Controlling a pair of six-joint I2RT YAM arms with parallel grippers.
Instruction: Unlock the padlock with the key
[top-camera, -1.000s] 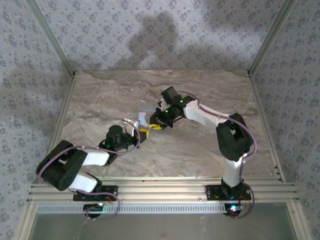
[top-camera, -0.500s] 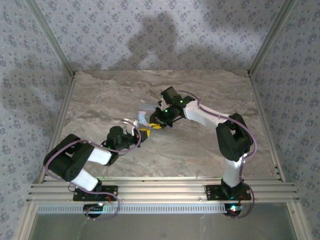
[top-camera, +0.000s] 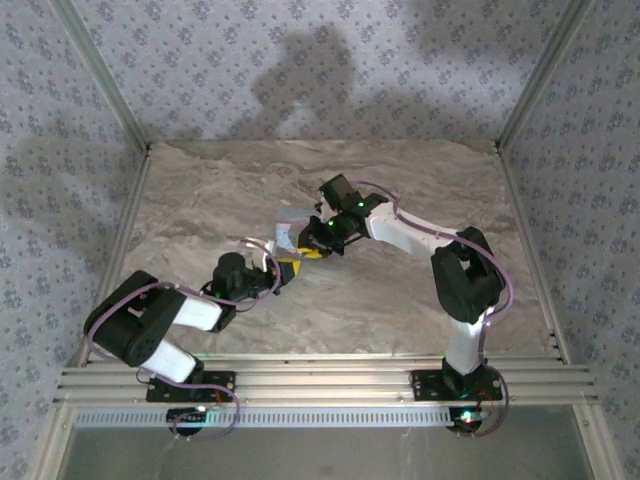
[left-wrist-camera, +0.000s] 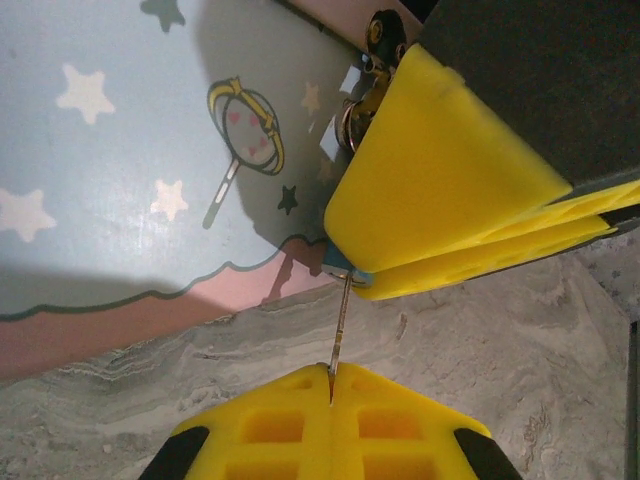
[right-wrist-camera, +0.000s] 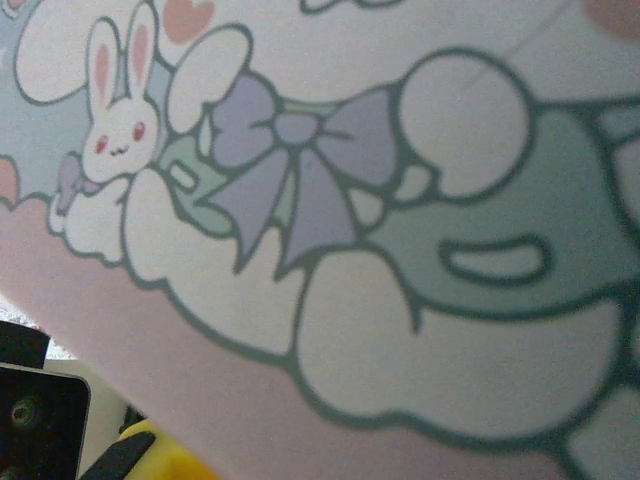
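- Pinched key (left-wrist-camera: 340, 322) in shut left gripper (left-wrist-camera: 330, 388), near side.
- Clamped padlock (left-wrist-camera: 336, 263) in closed right gripper (left-wrist-camera: 354, 278), at tin's (left-wrist-camera: 120, 200) near edge.
- Reached padlock with key's far tip.

Left tool (left-wrist-camera: 330, 385) and right tool (left-wrist-camera: 350, 272) clamped, tips close together.
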